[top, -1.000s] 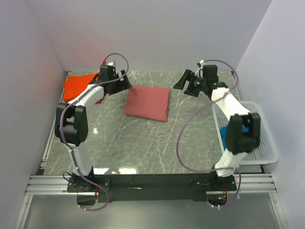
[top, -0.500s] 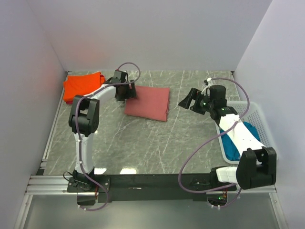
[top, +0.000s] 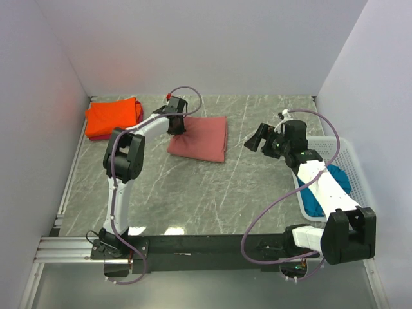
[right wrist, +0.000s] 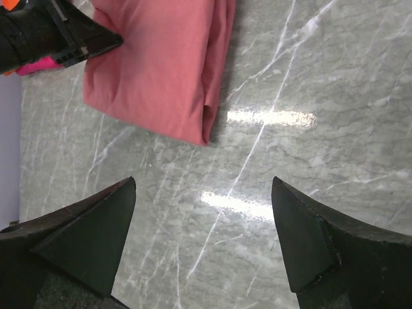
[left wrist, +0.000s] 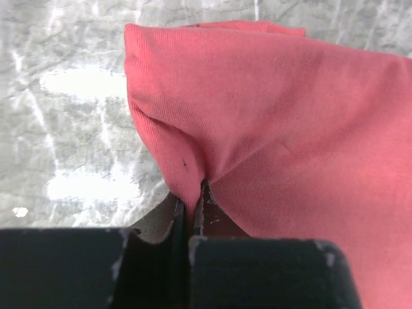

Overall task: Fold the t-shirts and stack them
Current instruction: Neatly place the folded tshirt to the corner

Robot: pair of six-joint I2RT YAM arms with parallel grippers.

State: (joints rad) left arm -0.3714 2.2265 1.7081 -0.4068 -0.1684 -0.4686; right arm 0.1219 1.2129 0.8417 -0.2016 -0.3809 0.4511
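Note:
A folded dusty brick-red t-shirt (top: 203,138) lies on the marble table at the back centre. My left gripper (top: 177,125) is at its left edge and shut on a pinch of that cloth; in the left wrist view the fabric (left wrist: 277,116) puckers up into the closed jaws of the left gripper (left wrist: 193,201). A folded orange t-shirt (top: 112,116) sits in the back left corner on a pink-red one (top: 94,136). A teal-blue t-shirt (top: 314,203) lies in the basket. My right gripper (top: 257,138) hovers open right of the brick-red shirt (right wrist: 161,71), nothing between the jaws of the right gripper (right wrist: 203,187).
A white lattice basket (top: 353,158) stands at the table's right edge, under my right arm. White walls close in the left, back and right sides. Bare marble (top: 206,193) spreads between the shirt and the arm bases.
My left gripper has come down to the brick-red shirt's left edge and shut on it. My right arm has drawn back to the right.

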